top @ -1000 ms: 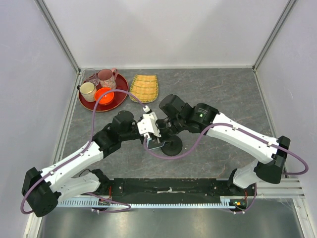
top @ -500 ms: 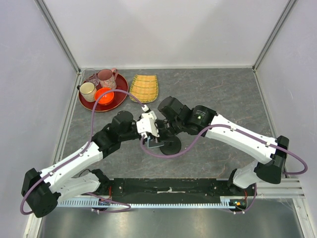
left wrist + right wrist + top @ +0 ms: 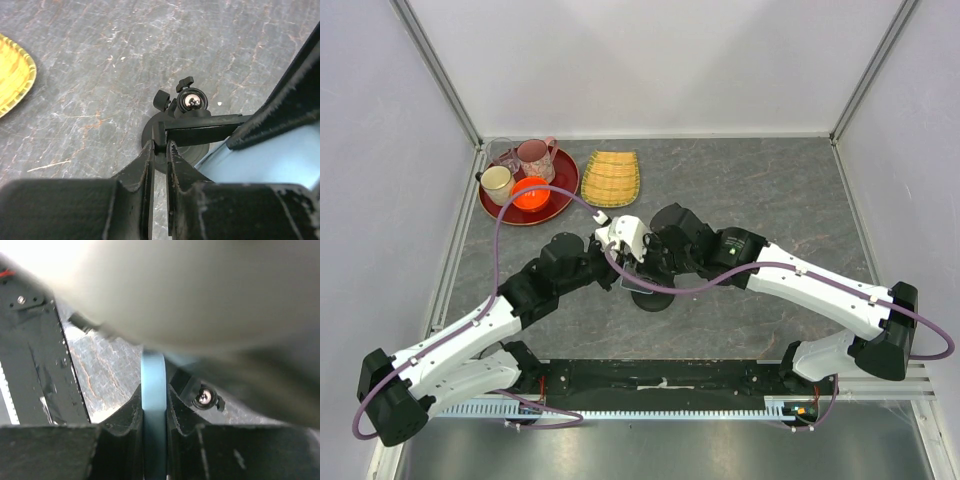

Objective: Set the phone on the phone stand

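The phone (image 3: pixel 152 367) is being gripped edge-on by the right hand (image 3: pixel 153 394), whose fingers are being pressed narrowly against its light blue case edge. The left hand (image 3: pixel 160 147) is being closed almost fully on a thin black bar at the head of the phone stand (image 3: pixel 191 100). In the left wrist view, the phone's blue side is being shown just beside that head, to the right of the ball joint. Whether the two are touching cannot be told. From above, both hands are being brought together over the stand's round base near the middle of the grey surface (image 3: pixel 770 190). A red tray (image 3: pixel 556 200) and a yellow mat (image 3: pixel 611 177) are being left side by side, toward the far left.
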Robot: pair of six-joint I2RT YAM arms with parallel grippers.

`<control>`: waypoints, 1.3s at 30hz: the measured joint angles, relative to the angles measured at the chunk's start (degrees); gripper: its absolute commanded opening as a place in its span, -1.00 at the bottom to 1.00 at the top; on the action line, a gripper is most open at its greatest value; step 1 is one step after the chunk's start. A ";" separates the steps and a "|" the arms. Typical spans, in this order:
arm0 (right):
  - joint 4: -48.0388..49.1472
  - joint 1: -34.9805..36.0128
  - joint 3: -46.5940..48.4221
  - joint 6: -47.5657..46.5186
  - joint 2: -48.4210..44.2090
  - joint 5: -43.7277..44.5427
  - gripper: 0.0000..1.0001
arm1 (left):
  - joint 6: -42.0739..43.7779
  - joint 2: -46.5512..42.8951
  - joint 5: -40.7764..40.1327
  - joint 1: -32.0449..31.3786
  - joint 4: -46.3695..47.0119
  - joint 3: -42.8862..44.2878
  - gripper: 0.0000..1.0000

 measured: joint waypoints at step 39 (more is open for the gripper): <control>-4.90 7.63 10.97 35.71 12.13 36.79 -1.00 | -3.85 -2.71 -12.02 1.27 -1.75 -0.66 -0.95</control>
